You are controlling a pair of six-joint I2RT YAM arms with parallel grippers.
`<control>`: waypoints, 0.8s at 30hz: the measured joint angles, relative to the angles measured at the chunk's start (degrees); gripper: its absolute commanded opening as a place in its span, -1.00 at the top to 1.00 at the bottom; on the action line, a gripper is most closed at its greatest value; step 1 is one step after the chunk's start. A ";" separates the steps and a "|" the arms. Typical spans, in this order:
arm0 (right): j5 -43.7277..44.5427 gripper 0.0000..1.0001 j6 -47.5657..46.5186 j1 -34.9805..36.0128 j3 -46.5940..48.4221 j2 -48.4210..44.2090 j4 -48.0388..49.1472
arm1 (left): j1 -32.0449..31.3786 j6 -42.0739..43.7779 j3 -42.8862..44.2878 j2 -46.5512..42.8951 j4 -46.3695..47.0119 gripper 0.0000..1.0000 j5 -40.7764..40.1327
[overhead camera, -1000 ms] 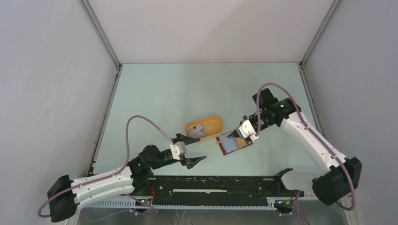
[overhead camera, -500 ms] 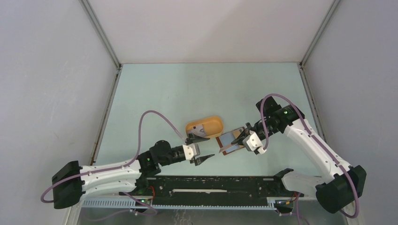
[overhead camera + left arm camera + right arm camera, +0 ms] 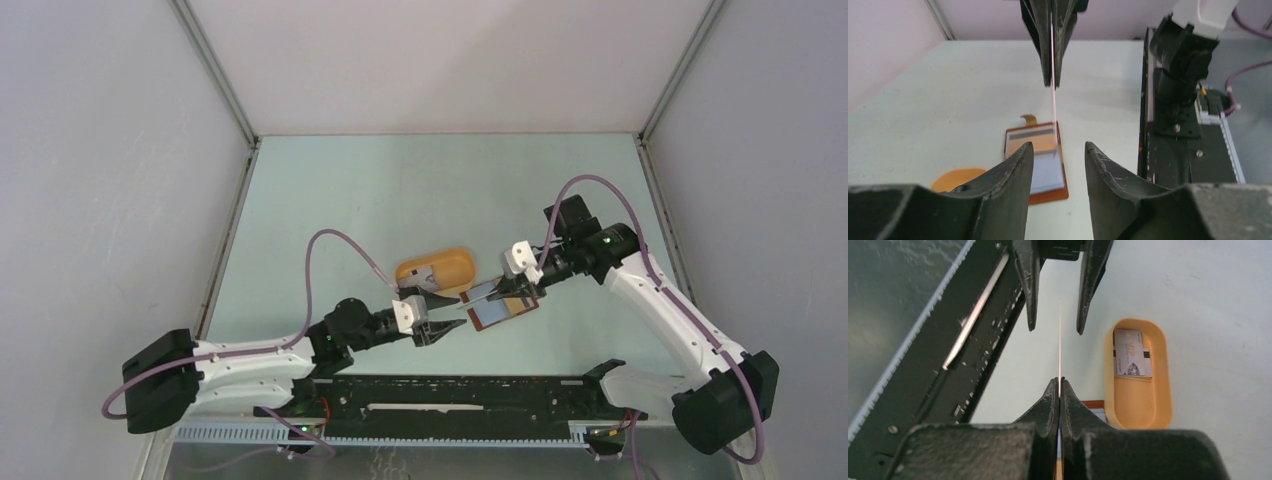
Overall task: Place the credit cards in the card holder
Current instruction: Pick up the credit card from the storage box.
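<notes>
From above, the right gripper (image 3: pixel 497 293) was pinched flat on a credit card (image 3: pixel 480 296), which it held on edge high above the card holder (image 3: pixel 503 316). The left gripper (image 3: pixel 440 316) faced it from the opposite side, jaws apart and holding nothing. An orange tray (image 3: pixel 452 262) lay just beyond the left gripper, with a card in the tray (image 3: pixel 422 277).

From the left wrist, our own left gripper (image 3: pixel 1059 150) stood partly open, with daylight between its fingers. Straight ahead the right gripper (image 3: pixel 1052 82) clamped the credit card (image 3: pixel 1053 107), seen as a thin line running toward our gap. Below it the card holder (image 3: pixel 1049 196) lay open on the table, a striped card (image 3: pixel 1031 140) resting on its inner face.

From the right wrist, the right gripper (image 3: pixel 1059 385) was closed tight on the credit card (image 3: pixel 1059 347). The card's far edge reached in between the spread fingers of the left gripper (image 3: pixel 1056 330), clear of both. The orange tray (image 3: pixel 1163 410) sat to the right of our fingers, holding the card in the tray (image 3: pixel 1132 354). A corner of the card holder (image 3: pixel 1094 404) showed just beside our fingers.
</notes>
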 measured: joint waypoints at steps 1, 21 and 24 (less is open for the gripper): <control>-0.31 1.00 3.50 -0.07 0.00 0.11 1.60 | 0.00 -0.87 0.00 0.68 1.99 0.09 -0.42; -5.84 0.66 28.28 -0.79 0.00 3.72 12.52 | 4.79 -12.50 -0.02 4.48 13.46 1.00 0.35; -5.53 0.30 28.24 -0.81 0.00 4.17 12.39 | 7.54 -15.06 0.00 4.92 12.44 1.00 3.78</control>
